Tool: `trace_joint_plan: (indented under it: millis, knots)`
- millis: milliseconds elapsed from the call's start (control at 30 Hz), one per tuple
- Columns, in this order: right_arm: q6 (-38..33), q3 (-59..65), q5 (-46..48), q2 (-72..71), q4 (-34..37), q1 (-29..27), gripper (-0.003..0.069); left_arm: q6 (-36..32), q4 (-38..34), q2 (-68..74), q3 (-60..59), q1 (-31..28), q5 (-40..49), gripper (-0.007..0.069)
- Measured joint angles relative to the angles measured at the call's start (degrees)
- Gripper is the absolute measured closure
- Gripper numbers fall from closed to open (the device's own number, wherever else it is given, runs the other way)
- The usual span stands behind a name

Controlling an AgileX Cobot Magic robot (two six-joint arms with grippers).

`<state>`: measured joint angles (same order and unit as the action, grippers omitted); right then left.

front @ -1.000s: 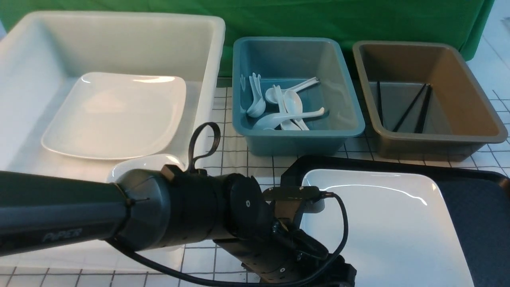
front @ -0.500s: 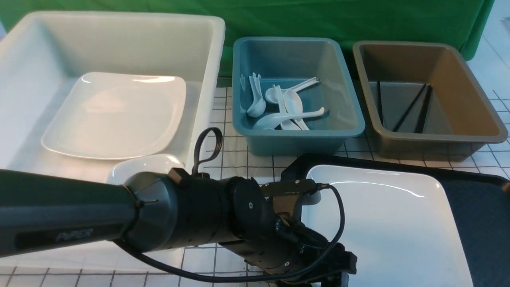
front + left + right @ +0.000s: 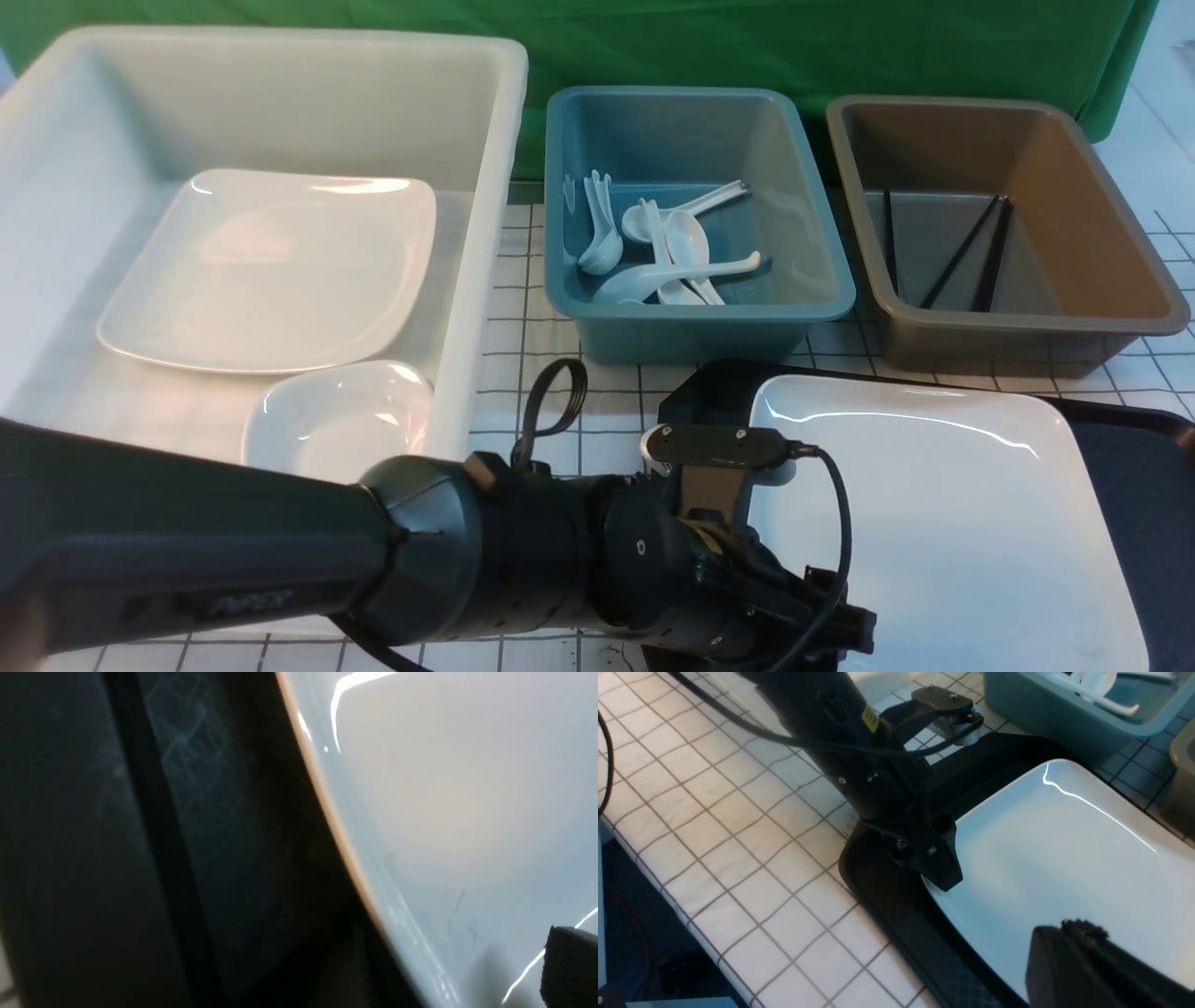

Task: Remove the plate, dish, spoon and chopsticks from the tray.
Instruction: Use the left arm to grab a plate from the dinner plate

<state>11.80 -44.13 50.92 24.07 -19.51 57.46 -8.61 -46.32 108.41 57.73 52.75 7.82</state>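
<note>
White gridded tabletop, green cloth hanging at the back. Far out to the left of the left gripper's jaws and beyond them sits the big white bin, with a stowed plate and a small dish lying inside. Straight beyond those jaws is the blue bin, soup spoons heaped in it. The left gripper itself is right at the plate's near left edge, jaws spread wide, one finger poised just over the glossy white surface. The plate lies on the black tray, running from those jaws across toward the right gripper. That one's jaws are pressed together; whether they pinch the plate's rim, I can't tell. Beyond the right jaws stands the brown bin, black chopsticks leaning inside.
</note>
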Motion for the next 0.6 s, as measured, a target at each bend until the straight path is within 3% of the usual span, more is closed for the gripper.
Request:
trace_joint_plan:
  millis: [433, 600]
  knots:
    - [0.1, 0.0, -0.3, 0.0, 0.0, 0.0, 0.0607, -0.2, -4.5, 2.1, 0.8, 0.0, -3.3, 0.0103]
    - [0.1, 0.0, -0.4, 0.0, 0.0, 0.0, 0.0607, -0.2, -8.9, 2.7, 0.9, 0.0, -4.7, 0.0157]
